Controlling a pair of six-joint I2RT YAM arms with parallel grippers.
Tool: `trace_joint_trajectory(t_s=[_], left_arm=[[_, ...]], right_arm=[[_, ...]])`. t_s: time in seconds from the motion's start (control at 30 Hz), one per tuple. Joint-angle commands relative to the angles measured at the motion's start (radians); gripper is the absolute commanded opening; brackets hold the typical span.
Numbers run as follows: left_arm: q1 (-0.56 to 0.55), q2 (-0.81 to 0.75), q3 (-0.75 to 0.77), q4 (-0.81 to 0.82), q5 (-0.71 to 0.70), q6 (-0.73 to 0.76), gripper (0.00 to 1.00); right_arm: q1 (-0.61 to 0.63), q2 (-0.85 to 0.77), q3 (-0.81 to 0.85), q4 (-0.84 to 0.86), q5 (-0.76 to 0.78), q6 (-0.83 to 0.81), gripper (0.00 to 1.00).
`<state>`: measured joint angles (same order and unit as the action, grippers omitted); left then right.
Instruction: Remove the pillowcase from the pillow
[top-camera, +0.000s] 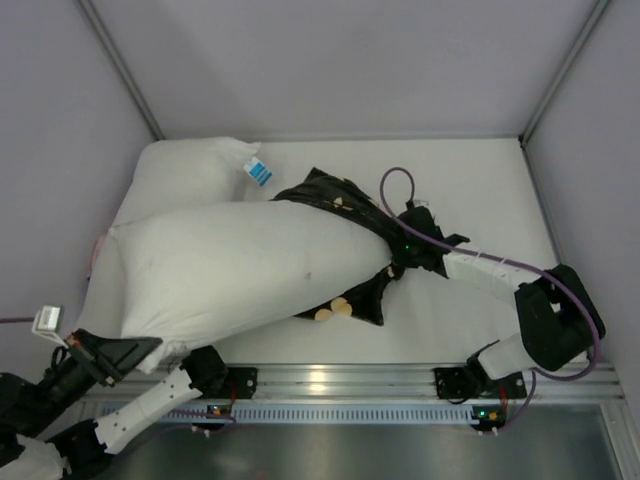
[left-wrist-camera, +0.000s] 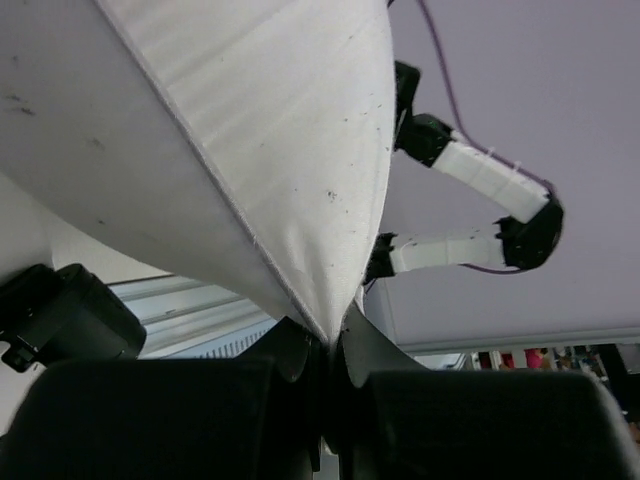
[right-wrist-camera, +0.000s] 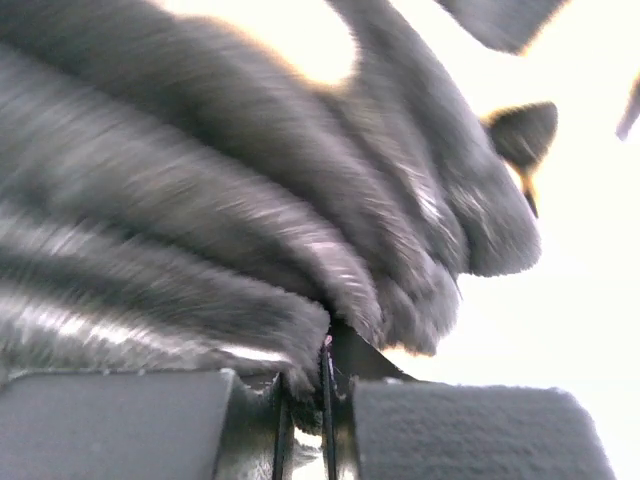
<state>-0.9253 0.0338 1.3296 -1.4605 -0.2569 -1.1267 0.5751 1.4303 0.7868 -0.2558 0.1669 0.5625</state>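
Observation:
The big white pillow (top-camera: 230, 270) lies slanted across the table's front. Its right end sits inside the bunched black pillowcase (top-camera: 345, 200), whose tan-printed fabric also shows under the pillow. My left gripper (top-camera: 138, 352) is shut on the pillow's near-left corner, and the left wrist view shows that corner (left-wrist-camera: 300, 200) pinched between the jaws of the left gripper (left-wrist-camera: 333, 340). My right gripper (top-camera: 405, 255) is shut on the black pillowcase at the pillow's right end. In the right wrist view the velvety pillowcase folds (right-wrist-camera: 300, 200) are clamped in the right gripper (right-wrist-camera: 325, 335).
A second white pillow (top-camera: 185, 175) lies at the back left, with a small blue-white tag (top-camera: 258, 172) at its right corner next to the front pillow's edge. Grey walls enclose the white table (top-camera: 480, 190). A metal rail (top-camera: 340, 380) runs along the near edge.

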Motion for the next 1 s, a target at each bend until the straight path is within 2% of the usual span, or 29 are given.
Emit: trace_joint_trajectory(t_s=[0.0, 0.13, 0.27, 0.33, 0.37, 0.43, 0.57, 0.67, 0.83, 0.9, 0.97], left_arm=[[0.006, -0.017, 0.214, -0.027, -0.076, 0.001, 0.0], [0.008, -0.017, 0.273, -0.049, -0.068, 0.011, 0.0], [0.008, -0.017, 0.238, -0.046, -0.071, 0.005, 0.0], [0.008, -0.017, 0.192, -0.046, -0.074, 0.001, 0.0], [0.008, -0.017, 0.174, -0.047, -0.074, 0.001, 0.0], [0.006, -0.015, 0.111, -0.046, -0.076, -0.001, 0.0], [0.006, -0.012, 0.01, -0.037, -0.076, -0.007, 0.0], [0.006, -0.014, -0.044, -0.038, -0.077, -0.008, 0.0], [0.006, -0.015, -0.04, -0.038, -0.067, -0.016, 0.0], [0.006, -0.015, 0.005, -0.035, -0.067, -0.021, 0.0], [0.006, -0.015, 0.04, -0.038, -0.064, -0.022, 0.0]], right_arm=[[-0.177, 0.047, 0.022, 0.064, 0.049, -0.012, 0.0], [-0.286, 0.055, 0.014, 0.064, 0.043, -0.032, 0.0], [-0.348, 0.033, 0.015, 0.061, 0.045, -0.059, 0.0], [-0.343, 0.004, 0.005, 0.07, -0.036, -0.082, 0.01], [-0.325, -0.011, -0.004, 0.096, -0.071, -0.09, 0.07], [-0.288, -0.051, -0.017, 0.104, -0.11, -0.099, 0.1], [-0.164, -0.077, 0.006, 0.092, -0.104, -0.136, 0.1], [-0.144, -0.071, 0.011, 0.076, -0.099, -0.133, 0.1], [-0.161, -0.053, 0.054, 0.057, -0.046, -0.13, 0.07], [-0.196, -0.033, 0.119, 0.027, -0.027, -0.125, 0.01], [-0.257, -0.021, 0.164, -0.013, -0.014, -0.121, 0.0]])
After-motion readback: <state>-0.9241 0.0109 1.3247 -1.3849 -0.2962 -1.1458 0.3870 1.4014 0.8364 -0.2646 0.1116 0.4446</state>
